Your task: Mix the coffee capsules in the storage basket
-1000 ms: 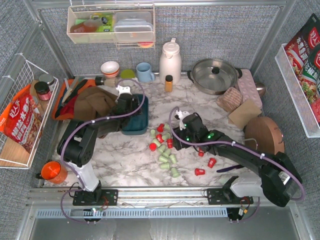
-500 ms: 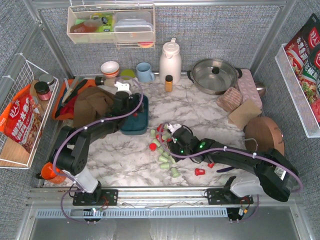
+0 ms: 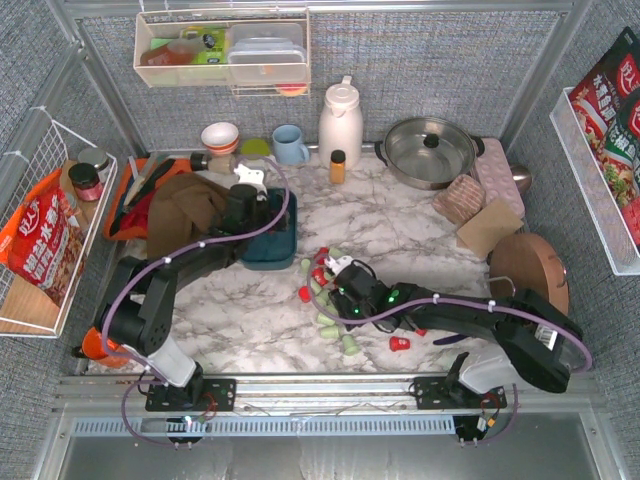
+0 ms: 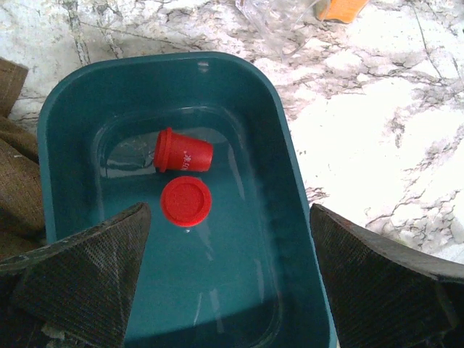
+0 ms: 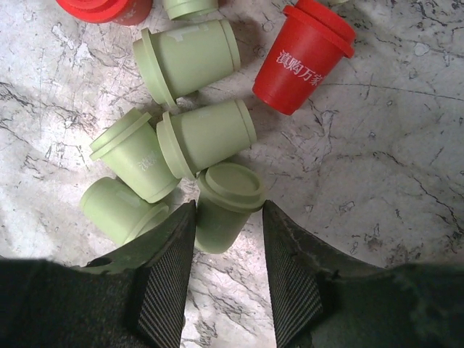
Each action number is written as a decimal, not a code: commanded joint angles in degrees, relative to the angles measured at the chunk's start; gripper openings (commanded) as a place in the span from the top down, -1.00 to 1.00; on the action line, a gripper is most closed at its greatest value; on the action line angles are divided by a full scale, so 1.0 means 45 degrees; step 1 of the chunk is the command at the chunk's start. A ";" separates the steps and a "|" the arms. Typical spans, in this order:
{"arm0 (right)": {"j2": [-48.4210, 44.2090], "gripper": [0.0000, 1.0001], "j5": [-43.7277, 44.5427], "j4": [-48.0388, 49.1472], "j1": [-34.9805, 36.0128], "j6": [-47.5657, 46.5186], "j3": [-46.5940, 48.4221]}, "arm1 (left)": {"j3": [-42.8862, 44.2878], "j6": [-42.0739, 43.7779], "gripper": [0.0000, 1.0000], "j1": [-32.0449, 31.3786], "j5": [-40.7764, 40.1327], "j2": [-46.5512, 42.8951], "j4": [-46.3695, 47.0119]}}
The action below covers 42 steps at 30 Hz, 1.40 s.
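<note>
The basket sits left of centre on the marble table, with a brown cloth bunched against its left side. It holds only two capsules, both red. The tipped red capsule lies on its side, and the upright red capsule stands lid up just beside it. With no green in there yet, the mixing looks barely begun.

Your left gripper hangs directly over the basket. Its jaws are spread about as wide as the basket's floor and have nothing between them. That pose suits dropping a capsule in, not reaching for one.

The rest of the capsules lie loose in a heap on the table, right of the basket and nearer to you, with a few red strays further right. Your right gripper is down at that heap. Its jaws are drawn in close on either side of a green capsule, which stands lid up between them. You cannot tell whether they are pressing on it or only flanking it.

Green is a sensible pick, given what the basket lacks. Watch the neighbouring green capsule, which lies right against your left finger and would likely roll if nudged.
</note>
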 commanded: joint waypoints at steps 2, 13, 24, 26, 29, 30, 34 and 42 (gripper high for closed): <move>0.0312 0.10 0.0140 0.0176 0.0082 0.0238 0.0178 | 0.0076 0.0312 -0.98 0.0006 -0.0084 -0.0251 -0.0360; 0.1197 0.18 0.0062 -0.0006 0.0221 0.0539 0.0528 | 0.0234 -0.1909 -0.99 0.0235 -0.1295 -0.0790 -0.1133; 0.1536 0.36 0.0345 -0.0207 0.0228 0.0686 0.0734 | -0.0233 -0.1525 -0.98 0.0112 0.1393 -0.0762 0.0084; 0.1288 0.38 0.0419 -0.0208 0.0231 0.0739 0.0642 | -0.0639 -0.1415 -0.98 0.0051 0.1592 -0.0958 0.0830; 0.0722 0.39 0.0514 -0.0236 0.0212 0.0749 0.0476 | -0.0962 -0.0945 -0.94 -0.0170 0.1975 -0.1166 0.1456; 0.0467 0.39 0.0580 -0.0273 0.0194 0.0668 0.0452 | -0.1071 -0.0711 -0.92 -0.0322 0.2065 -0.1225 0.1676; -0.0808 0.39 0.0979 -0.0763 -0.0042 0.0206 0.0727 | -0.1587 0.1231 -0.89 -0.1398 0.2040 -0.1393 0.2877; -0.3774 0.41 0.0473 -0.1742 -0.1712 -0.0341 0.1426 | -0.4233 0.4777 -0.90 -0.3218 0.3448 -0.1944 0.8125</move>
